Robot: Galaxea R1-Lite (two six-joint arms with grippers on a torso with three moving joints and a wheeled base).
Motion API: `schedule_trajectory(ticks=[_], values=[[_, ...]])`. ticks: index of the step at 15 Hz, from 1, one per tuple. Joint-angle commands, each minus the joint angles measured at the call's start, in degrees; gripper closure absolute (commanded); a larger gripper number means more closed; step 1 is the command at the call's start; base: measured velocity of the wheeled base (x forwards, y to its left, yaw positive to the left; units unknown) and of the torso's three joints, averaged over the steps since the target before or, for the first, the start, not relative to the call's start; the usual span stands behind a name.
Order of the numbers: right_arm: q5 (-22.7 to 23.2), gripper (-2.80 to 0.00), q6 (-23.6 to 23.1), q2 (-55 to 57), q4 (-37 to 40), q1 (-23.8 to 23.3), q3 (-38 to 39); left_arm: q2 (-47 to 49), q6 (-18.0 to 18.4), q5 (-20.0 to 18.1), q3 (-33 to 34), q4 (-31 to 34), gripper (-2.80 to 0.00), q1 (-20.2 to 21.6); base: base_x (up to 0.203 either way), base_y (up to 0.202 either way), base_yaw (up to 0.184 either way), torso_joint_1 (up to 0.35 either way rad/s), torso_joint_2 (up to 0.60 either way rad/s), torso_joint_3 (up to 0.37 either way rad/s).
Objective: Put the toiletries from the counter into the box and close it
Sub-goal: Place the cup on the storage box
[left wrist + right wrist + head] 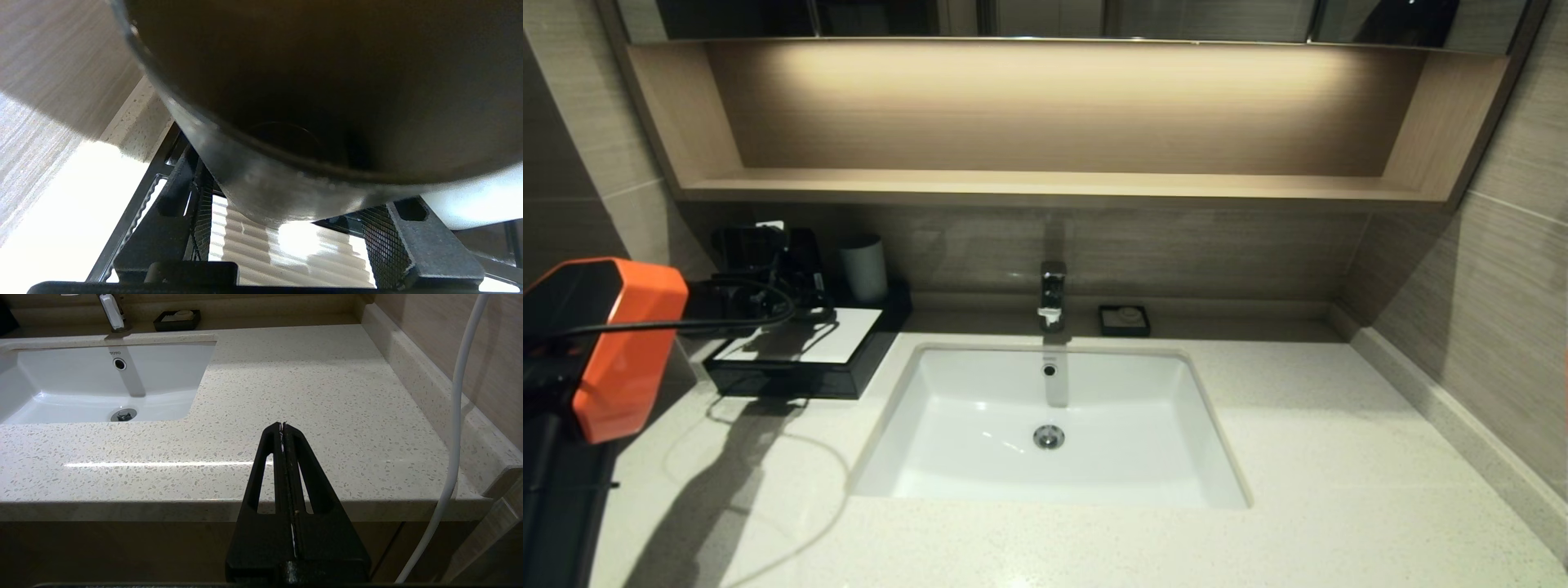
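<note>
The black box [792, 380] with its white top panel [809, 339] sits at the back left of the counter [1339, 457], its front closed. No plastic-wrapped toiletries show in any view. My left gripper [817, 306] is low over the box top, open. In the left wrist view [286, 232] its fingers [408, 245] stand apart on either side of the foot of the dark grey cup [286, 102], with gaps on both sides. The cup [864, 265] stands at the box's back right. My right gripper [282, 424] is shut and empty over the counter's front edge [306, 375].
The white basin [1054, 425] is sunk in the middle of the counter, with a faucet [1052, 294] behind it. A small black soap dish [1124, 320] sits to the faucet's right. A wooden shelf [1045, 186] overhangs the back wall. A white cable [457, 416] hangs by my right gripper.
</note>
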Motion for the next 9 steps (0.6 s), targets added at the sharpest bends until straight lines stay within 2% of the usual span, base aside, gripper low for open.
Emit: schedule_trajectory(ticks=[1, 9], values=[[0.0, 0.00, 0.0, 0.1, 0.0, 0.0, 0.0, 0.5, 0.0, 0.0, -0.3, -0.1, 0.00, 0.0, 0.000, 0.000, 0.000, 0.000, 0.00, 0.000], [0.0, 0.00, 0.0, 0.1, 0.0, 0.0, -0.1, 1.6, 0.0, 0.0, -2.0, 0.0, 0.00, -0.2, 0.000, 0.000, 0.000, 0.000, 0.00, 0.000]])
